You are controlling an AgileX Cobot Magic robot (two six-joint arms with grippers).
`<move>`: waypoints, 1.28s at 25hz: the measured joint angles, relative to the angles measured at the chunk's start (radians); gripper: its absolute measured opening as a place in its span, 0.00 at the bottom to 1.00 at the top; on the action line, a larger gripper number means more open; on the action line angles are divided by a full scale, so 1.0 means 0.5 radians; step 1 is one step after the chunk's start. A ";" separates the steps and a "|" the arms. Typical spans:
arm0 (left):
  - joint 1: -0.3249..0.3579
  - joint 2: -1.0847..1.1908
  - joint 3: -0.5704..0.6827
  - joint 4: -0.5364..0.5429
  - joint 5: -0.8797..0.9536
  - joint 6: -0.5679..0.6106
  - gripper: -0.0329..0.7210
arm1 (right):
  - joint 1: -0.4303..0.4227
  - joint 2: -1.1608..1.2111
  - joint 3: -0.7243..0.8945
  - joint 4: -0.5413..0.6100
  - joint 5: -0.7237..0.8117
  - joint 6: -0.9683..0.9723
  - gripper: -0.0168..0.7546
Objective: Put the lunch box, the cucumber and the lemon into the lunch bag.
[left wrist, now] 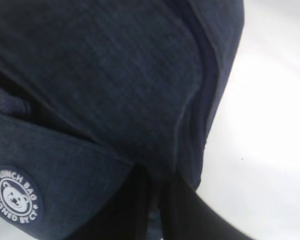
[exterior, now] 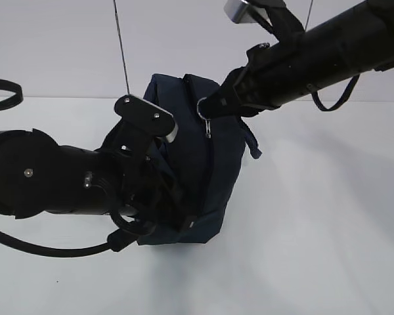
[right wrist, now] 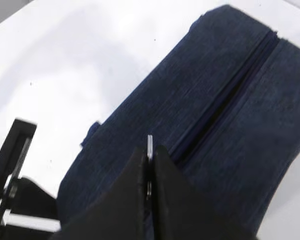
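The dark navy lunch bag (exterior: pixel 203 164) stands in the middle of the white table, its zipper (exterior: pixel 209 154) running down the side that faces me. My left gripper (exterior: pixel 139 226) is pressed against the bag's lower left side, and its jaws are closed on a fold of the bag's fabric (left wrist: pixel 157 175). The round white logo (left wrist: pixel 15 196) shows next to it. My right gripper (exterior: pixel 213 105) is at the bag's top, shut on the metal ring pull (exterior: pixel 202 108), whose thin edge sticks out between the fingertips (right wrist: pixel 149 145). The lunch box, cucumber and lemon are out of view.
The white table (exterior: pixel 328 216) extends around the bag. A thin cable (exterior: pixel 121 46) hangs behind the left arm, and a black strap loop (exterior: pixel 3 92) lies at the far left. A black frame part (right wrist: pixel 12 150) shows beside the bag in the right wrist view.
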 joint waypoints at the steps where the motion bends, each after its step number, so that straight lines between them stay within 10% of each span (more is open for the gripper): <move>1: 0.000 0.000 0.000 -0.004 -0.001 0.000 0.06 | 0.000 0.017 -0.031 0.000 -0.015 0.000 0.05; 32: 0.000 -0.005 0.155 -0.117 -0.157 0.000 0.06 | 0.000 0.774 -0.943 0.104 -0.246 0.000 0.05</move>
